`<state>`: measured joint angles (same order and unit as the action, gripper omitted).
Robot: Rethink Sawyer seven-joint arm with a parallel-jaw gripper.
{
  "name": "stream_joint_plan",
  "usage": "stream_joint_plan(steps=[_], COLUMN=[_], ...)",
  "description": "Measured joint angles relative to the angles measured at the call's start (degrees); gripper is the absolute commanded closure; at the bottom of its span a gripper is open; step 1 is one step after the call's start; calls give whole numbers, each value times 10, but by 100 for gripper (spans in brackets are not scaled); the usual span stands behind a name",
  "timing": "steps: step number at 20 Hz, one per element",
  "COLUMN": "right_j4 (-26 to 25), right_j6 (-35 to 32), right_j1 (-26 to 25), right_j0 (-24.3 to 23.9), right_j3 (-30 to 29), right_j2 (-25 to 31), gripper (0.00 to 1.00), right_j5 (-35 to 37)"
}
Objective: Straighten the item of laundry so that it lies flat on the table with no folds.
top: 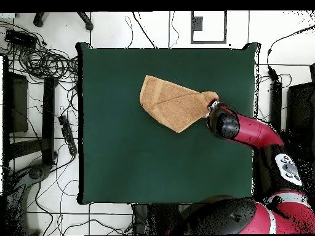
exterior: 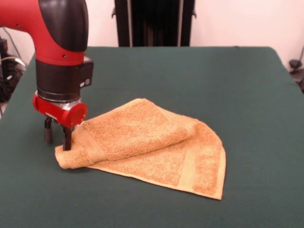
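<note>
Washcloth (exterior: 152,147) folded, lower layer partly hidden; pincer (exterior: 58,135) hidden under wrist in overhead.

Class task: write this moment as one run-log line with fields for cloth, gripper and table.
cloth: washcloth folded over itself, not flat | gripper: gripper at its folded corner, fingers down | table: green table, cloth near middle
</note>
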<state>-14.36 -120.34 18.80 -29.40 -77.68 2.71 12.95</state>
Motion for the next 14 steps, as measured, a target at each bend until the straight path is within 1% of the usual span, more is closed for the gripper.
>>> stream_joint_plan(steps=[4,5,11,14], right_j4=[-1,-1,-2,-11], right_j6=[0,0,0,0], right_j1=[-3,-4,-5,-1], right_j0=[0,0,-10,-32], right_j3=[11,14,39,49], right_j2=[-3,-4,-12,-12], gripper=[0,100,100,100], right_j5=[0,0,6,22])
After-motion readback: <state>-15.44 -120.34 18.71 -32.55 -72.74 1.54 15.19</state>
